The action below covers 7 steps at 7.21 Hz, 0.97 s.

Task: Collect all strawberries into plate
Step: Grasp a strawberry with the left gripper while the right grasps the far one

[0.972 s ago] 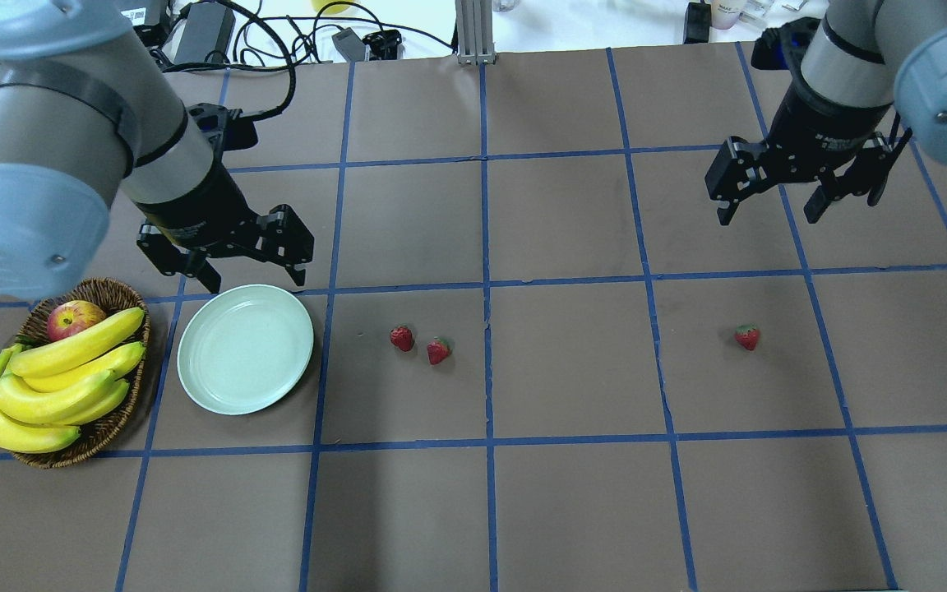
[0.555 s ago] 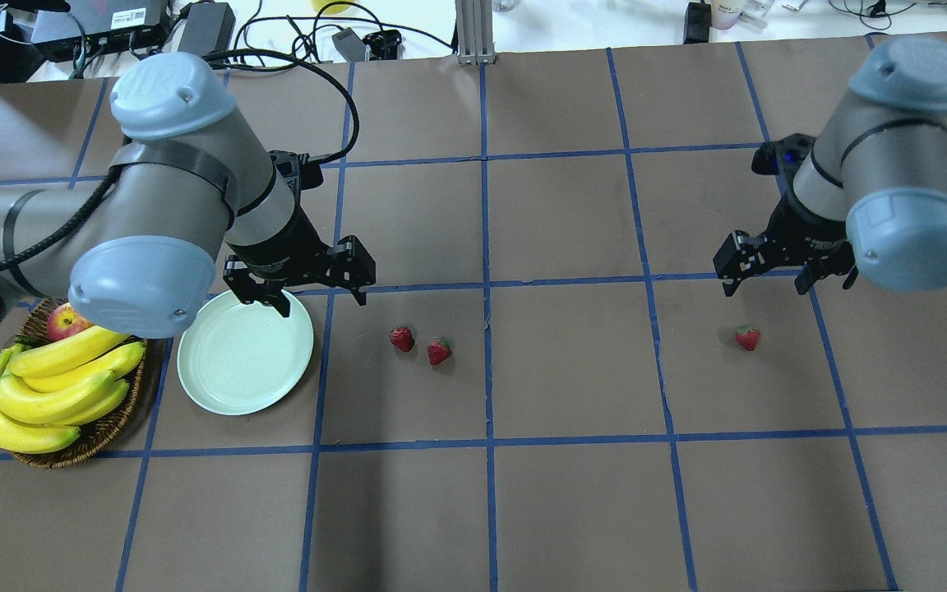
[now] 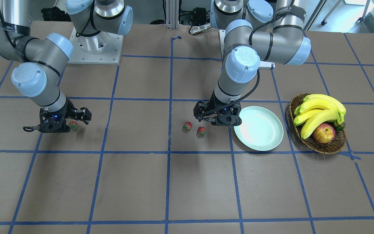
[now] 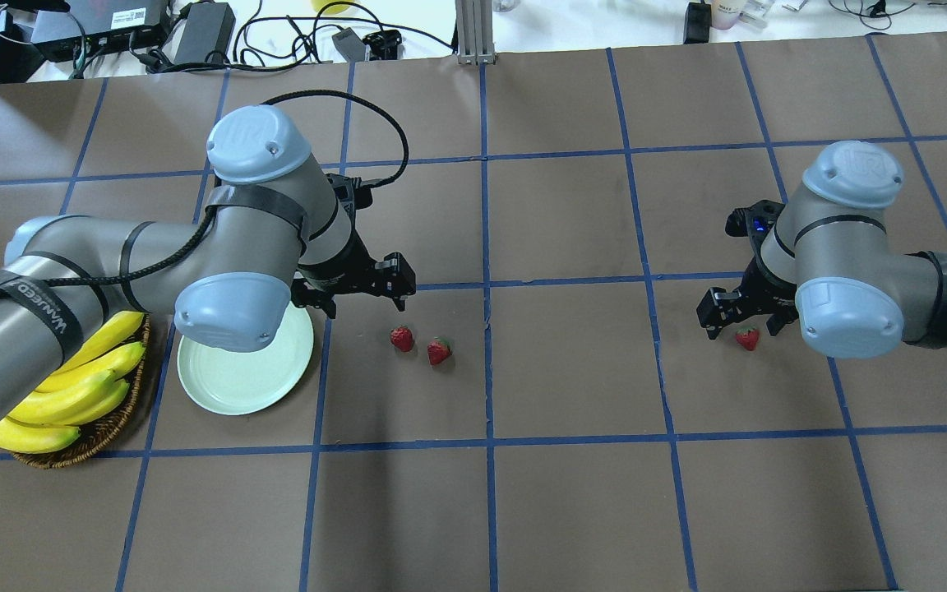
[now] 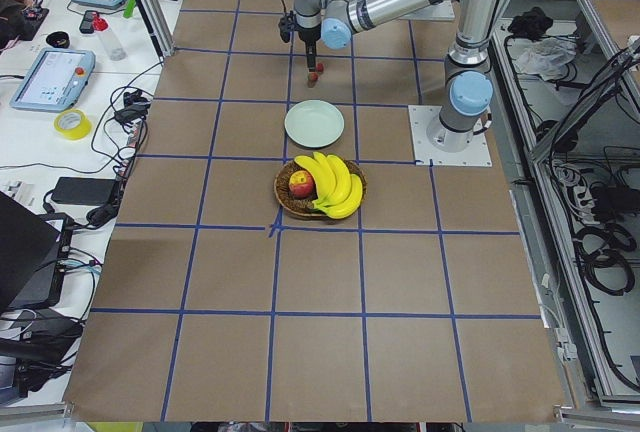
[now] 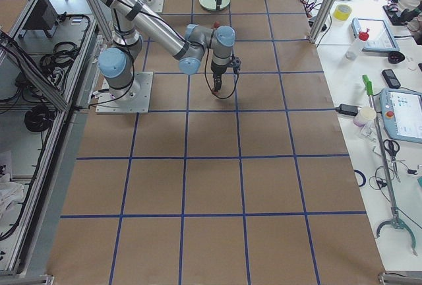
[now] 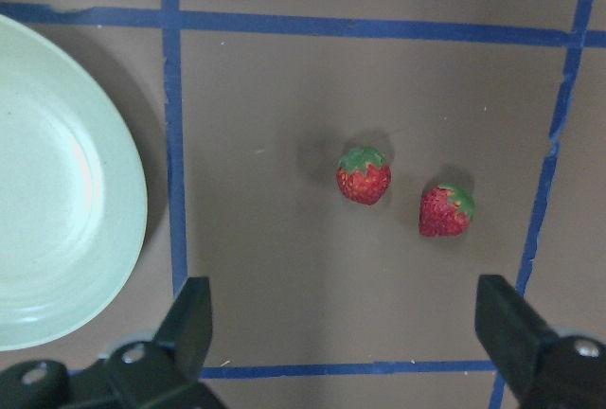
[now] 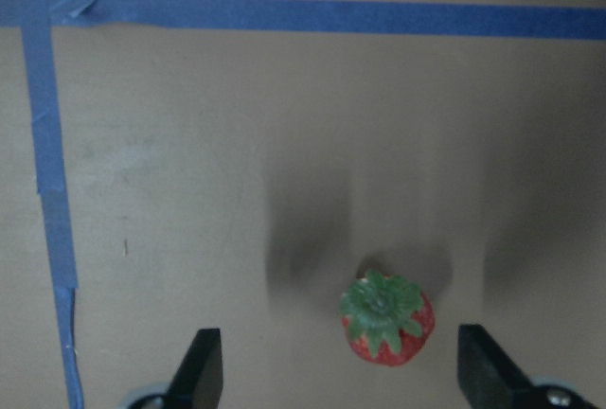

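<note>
Right gripper [image 4: 742,326]: jaws spread wide, empty, low over the lone small red strawberry w/ green cap [image 4: 747,337]. That berry lies on the brown paper-covered table [image 4: 572,493], well apart from the round pale-mint glossy plate [image 4: 239,395].

Risk: in the right wrist view the berry sits off-centre, nearer one finger. Closing now could push it sideways & roll it out rather than pinch it.

Left gripper [image 4: 364,302]: also open & empty, btwn the plate and the pair of tiny red strawberries [image 4: 402,338]. The two lie just beside each other, so taking one could knock its neighbour away.

Hard to see:
- Overhead, the left arm hides the plate's far edge & much of the brown wicker basket [image 3: 323,149] of yellow bananas [image 3: 317,110].
- Can't tell exactly how far the right fingertips are above the table.
- Side views too small to judge fingers.
</note>
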### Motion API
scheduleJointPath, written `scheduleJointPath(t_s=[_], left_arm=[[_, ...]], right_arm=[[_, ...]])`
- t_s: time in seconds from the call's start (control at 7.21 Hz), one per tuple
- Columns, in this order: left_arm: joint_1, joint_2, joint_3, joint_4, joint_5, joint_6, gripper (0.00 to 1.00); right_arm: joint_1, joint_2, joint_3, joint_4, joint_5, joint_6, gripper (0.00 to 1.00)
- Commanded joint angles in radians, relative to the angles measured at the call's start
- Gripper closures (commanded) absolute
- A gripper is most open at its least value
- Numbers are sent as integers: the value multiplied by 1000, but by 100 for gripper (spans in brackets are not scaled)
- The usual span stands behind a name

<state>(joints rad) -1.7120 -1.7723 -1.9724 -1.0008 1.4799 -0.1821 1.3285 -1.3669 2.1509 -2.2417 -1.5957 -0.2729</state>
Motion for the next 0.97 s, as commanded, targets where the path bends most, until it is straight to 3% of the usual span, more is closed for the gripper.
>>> scheduleJointPath(t_s=[0.0,0.14,0.28,0.42,0.56,0.83], left_arm=[[-1,-76,-25,77,-1,1,0],[-3,-97,-25,97,-9,1,2],[-1,-113,-25,96,-45,3,14],[-1,-130,-28,93,-43,3,17],[-1,-136,-29,90,-36,3,17],[-1,-154,-28,88,-42,1,17]], right_arm=[[-3,18,3,-9,-3,0,14],[-3,29,3,-22,-12,-2,14],[-3,35,3,-25,-32,-2,15],[-3,37,-2,-24,-33,-2,15],[-3,38,3,-25,-39,-2,27],[-3,40,7,-24,-56,-2,76]])
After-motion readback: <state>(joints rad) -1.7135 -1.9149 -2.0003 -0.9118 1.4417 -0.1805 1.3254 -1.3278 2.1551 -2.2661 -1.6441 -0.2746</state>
